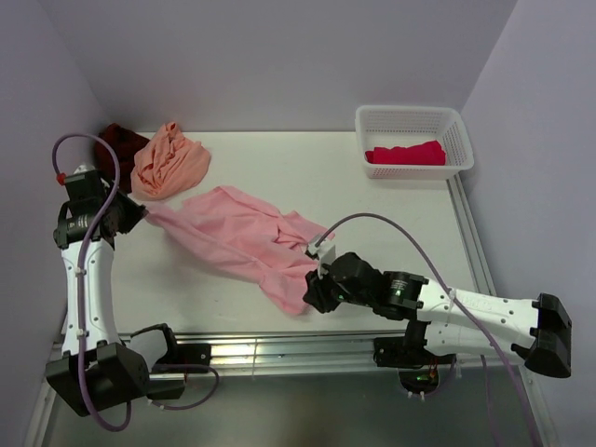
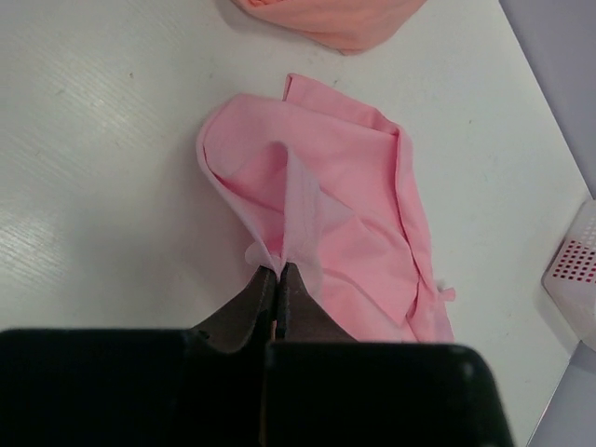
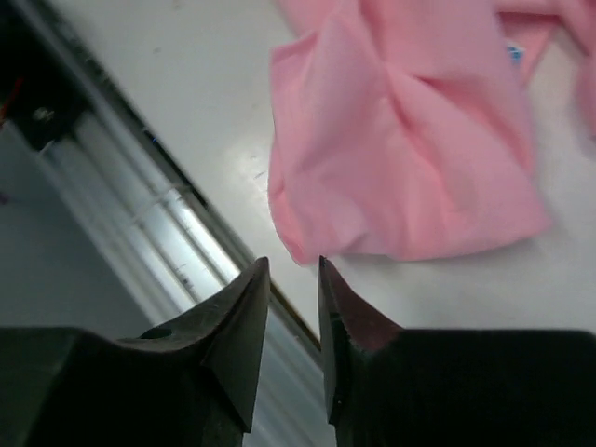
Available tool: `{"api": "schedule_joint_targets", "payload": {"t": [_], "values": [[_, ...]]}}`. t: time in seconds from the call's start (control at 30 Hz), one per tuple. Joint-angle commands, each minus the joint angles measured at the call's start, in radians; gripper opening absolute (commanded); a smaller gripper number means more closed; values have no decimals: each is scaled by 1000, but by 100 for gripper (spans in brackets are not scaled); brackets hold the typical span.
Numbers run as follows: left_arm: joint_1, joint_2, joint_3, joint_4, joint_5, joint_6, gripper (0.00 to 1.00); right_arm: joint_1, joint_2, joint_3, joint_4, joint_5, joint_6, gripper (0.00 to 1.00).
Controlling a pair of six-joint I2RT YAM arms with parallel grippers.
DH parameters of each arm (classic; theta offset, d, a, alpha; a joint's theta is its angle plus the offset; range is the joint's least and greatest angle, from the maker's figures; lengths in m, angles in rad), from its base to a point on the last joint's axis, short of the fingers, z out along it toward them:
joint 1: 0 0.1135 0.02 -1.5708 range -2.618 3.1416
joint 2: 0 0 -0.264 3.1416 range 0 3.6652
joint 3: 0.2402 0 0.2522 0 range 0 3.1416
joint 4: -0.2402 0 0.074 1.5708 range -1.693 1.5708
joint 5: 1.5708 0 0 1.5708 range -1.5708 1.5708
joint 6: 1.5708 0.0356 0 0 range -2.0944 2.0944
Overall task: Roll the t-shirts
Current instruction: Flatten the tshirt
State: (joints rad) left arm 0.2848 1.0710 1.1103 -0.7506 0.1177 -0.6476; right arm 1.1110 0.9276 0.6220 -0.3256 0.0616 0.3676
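The pink shirt (image 1: pixel 244 237) lies bunched on the bench (image 1: pixel 400 233). Your left hand (image 2: pixel 279 270) pinches its left corner. Your right hand (image 3: pixel 292 264), narrowly parted and empty, hovers beside the near end. Grip that end, then stretch the cloth flat.

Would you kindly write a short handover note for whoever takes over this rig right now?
Left gripper: shut on one end of the light pink cloth t-shirt, which lies spread and crumpled between the arms, not rolled.
Right gripper: open, empty, just off that shirt's near end.
Crimson-pink t-shirt: in the white lattice plastic basket, seemingly finished.
Peach-orange t-shirt and dark maroon t-shirt: bunched at the far left, unrolled.
Left to do: roll the pink one, then those two.
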Motion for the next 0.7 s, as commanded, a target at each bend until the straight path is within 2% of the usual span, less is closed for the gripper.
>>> {"api": "schedule_joint_targets", "payload": {"t": [0.0, 0.03, 0.13, 0.23, 0.37, 0.43, 0.53, 0.67], "values": [[22, -28, -27, 54, 26, 45, 0, 53, -51, -2, 46, -25, -12, 38], [25, -31, -42, 56, 27, 46, 0, 53, -67, -7, 45, 0, 4, 41], [30, -52, -67, 63, 25, 60, 0, 50, -140, -28, 39, 71, 97, 60], [31, -69, -90, 65, 25, 74, 0, 29, -159, -48, 28, 54, 250, 64], [31, -117, -138, 83, 33, 82, 0, 15, -49, -109, 58, -37, 561, 64], [31, -134, -174, 102, 37, 82, 0, 32, -15, -145, 153, -57, 640, 62], [33, -172, -224, 118, 48, 80, 0, 108, 22, -186, 203, 36, 807, 57], [31, -210, -279, 138, 37, 80, 0, 205, 83, -203, 192, 161, 1043, 55]]}}
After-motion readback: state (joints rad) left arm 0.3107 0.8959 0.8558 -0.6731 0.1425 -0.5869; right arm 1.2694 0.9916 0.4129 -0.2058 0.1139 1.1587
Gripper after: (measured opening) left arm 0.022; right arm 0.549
